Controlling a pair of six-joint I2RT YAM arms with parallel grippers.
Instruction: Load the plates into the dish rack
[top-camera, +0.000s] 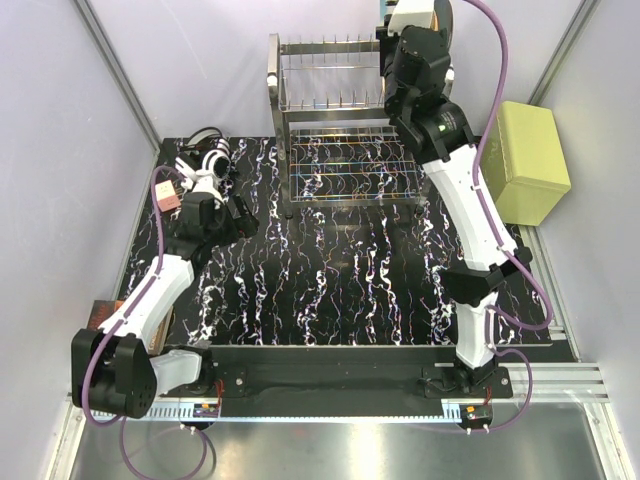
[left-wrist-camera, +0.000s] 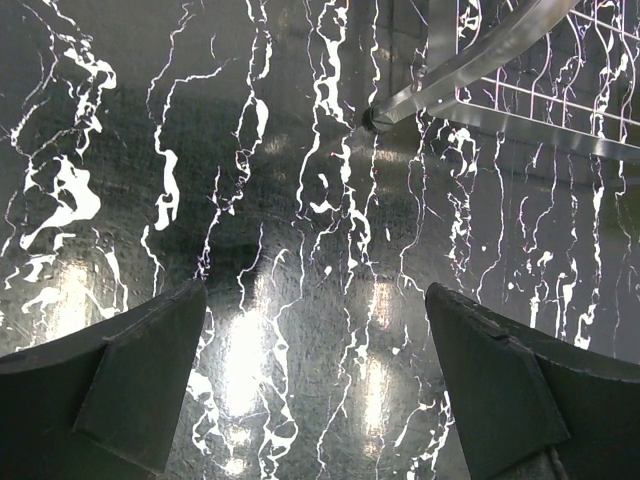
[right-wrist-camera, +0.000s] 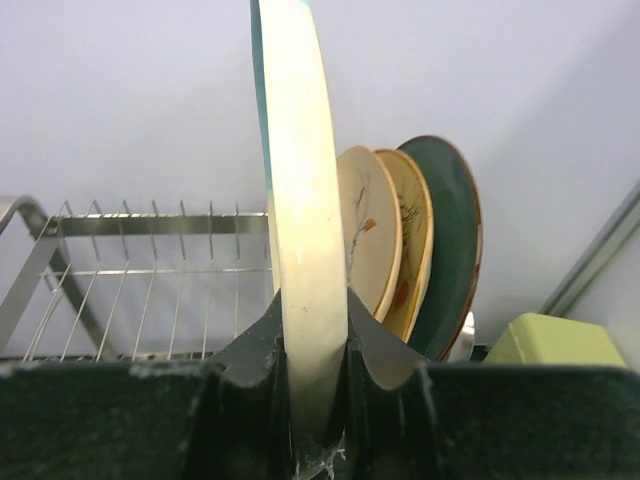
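We see the right gripper (right-wrist-camera: 312, 345) clamped on the rim of the cream plate (right-wrist-camera: 300, 200), which it holds upright at the right end of the dish rack (right-wrist-camera: 150, 270). Just behind it stand two patterned plates (right-wrist-camera: 372, 235) and the teal plate (right-wrist-camera: 452, 240). The left gripper (left-wrist-camera: 315, 375) hangs with its fingers apart over the table (left-wrist-camera: 300, 150).

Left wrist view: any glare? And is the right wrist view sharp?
Left wrist: bright reflections blotch the glossy black marbled tabletop at the open left gripper. Right wrist: the cream round ceramic plate in the right gripper looks sharp.
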